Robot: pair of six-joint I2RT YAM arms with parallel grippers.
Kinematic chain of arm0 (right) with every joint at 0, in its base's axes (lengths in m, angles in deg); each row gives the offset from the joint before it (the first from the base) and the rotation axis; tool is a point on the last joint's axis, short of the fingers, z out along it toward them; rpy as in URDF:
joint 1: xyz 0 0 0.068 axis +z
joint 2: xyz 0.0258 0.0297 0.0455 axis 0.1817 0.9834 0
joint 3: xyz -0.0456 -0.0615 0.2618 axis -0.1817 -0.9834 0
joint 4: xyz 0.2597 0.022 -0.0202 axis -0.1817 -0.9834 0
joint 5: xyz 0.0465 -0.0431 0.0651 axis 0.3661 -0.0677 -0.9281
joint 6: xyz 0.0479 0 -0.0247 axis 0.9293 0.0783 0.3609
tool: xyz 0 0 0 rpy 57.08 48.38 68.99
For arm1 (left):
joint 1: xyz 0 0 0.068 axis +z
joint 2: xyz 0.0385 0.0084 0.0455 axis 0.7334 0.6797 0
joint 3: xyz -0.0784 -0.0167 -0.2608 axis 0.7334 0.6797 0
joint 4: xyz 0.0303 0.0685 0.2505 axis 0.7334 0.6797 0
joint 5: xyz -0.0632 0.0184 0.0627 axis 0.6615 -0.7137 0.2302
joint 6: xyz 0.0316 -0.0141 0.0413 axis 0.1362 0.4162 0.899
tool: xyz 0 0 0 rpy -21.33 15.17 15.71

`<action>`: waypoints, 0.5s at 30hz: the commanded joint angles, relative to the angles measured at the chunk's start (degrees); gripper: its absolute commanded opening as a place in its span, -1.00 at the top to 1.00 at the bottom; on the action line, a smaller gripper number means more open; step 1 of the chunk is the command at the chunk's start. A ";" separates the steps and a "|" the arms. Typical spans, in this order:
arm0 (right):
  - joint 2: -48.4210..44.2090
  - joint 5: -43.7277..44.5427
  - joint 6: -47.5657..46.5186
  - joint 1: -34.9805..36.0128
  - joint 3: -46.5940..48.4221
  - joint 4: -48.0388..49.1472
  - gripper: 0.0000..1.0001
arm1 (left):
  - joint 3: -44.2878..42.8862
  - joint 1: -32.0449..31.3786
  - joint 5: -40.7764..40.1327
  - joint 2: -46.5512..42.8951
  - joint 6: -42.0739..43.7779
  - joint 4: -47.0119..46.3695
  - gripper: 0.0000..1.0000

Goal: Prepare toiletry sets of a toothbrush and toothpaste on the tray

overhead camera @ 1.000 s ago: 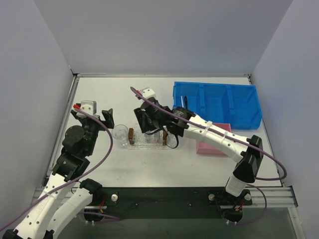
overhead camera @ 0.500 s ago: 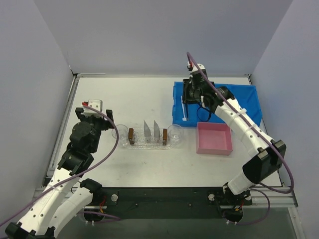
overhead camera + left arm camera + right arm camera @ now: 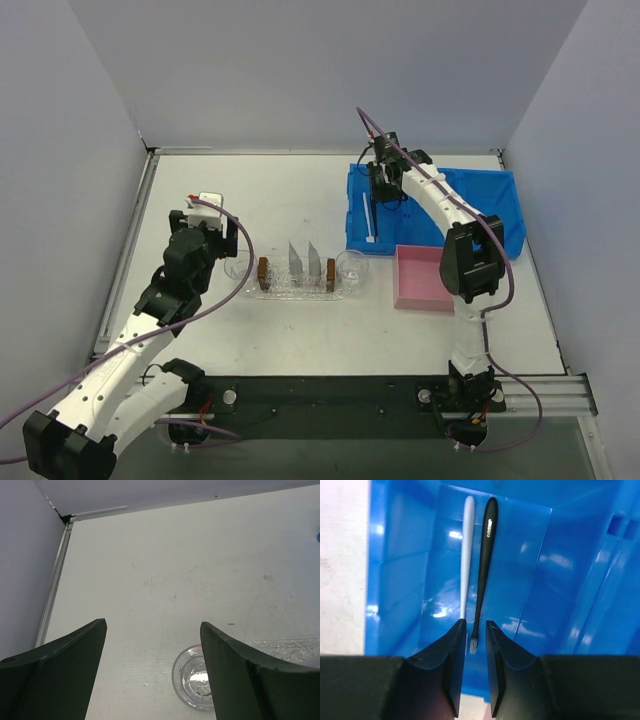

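**Both brushes in the bin, paste on the tray**

Your right hand [image 3: 475, 624] hangs over the leftmost compartment of the blue bin [image 3: 470, 215]. Its fingers [image 3: 457, 645] stand a narrow gap apart. The bristle end of the black toothbrush [image 3: 485, 555] shows in that gap with blue on both sides, so nothing is gripped. The white toothbrush [image 3: 466, 550] lies just beside the black one, parallel, on its left in the wrist view. Both lie flat on the bin floor.

The tray [image 3: 300, 292] sits on the worktop [image 3: 250, 190], close to the bin. Two toothpaste tubes [image 3: 297, 260] stand side by side at its middle, between two brown blocks [image 3: 264, 271]. Clear cups [image 3: 351, 266] stand one at each end; you cannot tell from these views whether they rest on the tray or just beside it.

Your left hand [image 3: 152, 625] is spread wide and holds nothing. It is above the left cup, near the tray's left end.

The pink box [image 3: 428, 280] lies just beside the bin's near edge.
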State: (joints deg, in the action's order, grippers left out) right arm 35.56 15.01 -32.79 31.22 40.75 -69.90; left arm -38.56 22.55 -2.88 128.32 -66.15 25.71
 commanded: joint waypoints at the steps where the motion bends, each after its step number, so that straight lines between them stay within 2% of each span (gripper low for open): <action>1: 3.31 -2.44 -1.65 -1.77 5.07 -1.71 0.65 | -1.17 0.54 1.30 1.07 0.46 -2.40 -0.72; 15: 12.98 -2.62 -1.04 -2.65 7.62 -1.00 0.67 | -1.61 1.07 3.59 3.71 0.37 -2.58 -0.72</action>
State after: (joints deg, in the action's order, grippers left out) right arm 47.56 12.21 -33.88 28.47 46.08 -70.09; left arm -38.56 23.06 -0.56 131.76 -66.15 25.71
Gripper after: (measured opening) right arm 0.167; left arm 0.862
